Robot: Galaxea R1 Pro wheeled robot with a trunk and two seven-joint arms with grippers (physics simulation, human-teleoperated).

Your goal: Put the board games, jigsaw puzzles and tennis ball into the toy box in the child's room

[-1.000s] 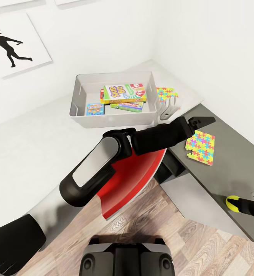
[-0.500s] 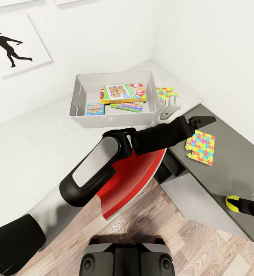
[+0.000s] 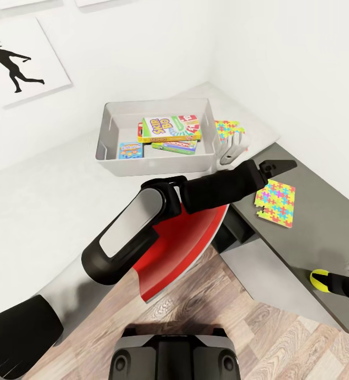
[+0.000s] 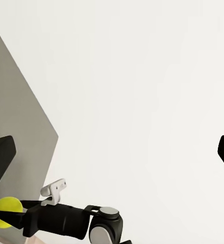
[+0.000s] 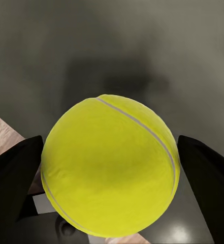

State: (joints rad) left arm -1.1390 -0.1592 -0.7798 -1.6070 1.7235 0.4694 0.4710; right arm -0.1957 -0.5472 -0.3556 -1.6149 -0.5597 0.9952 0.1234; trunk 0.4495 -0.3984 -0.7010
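I am gripping the ball (image 5: 110,168) in my right gripper (image 3: 327,280); next, carrying it over to the box (image 3: 154,164) well ahead-left.

Right gripper (image 3: 322,279) cut off at head view's 4 o'clock edge. Far jigsaw (image 3: 228,129) half hidden behind toy box (image 3: 153,161). Lower game boxes' print too small to read.

You see one toy box (image 3: 107,138) upper centre holding three board games (image 3: 169,129), two jigsaw puzzles (image 3: 275,202) at right, one tennis ball (image 3: 319,279) lower right, and one silhouette picture (image 3: 16,63) upper left.
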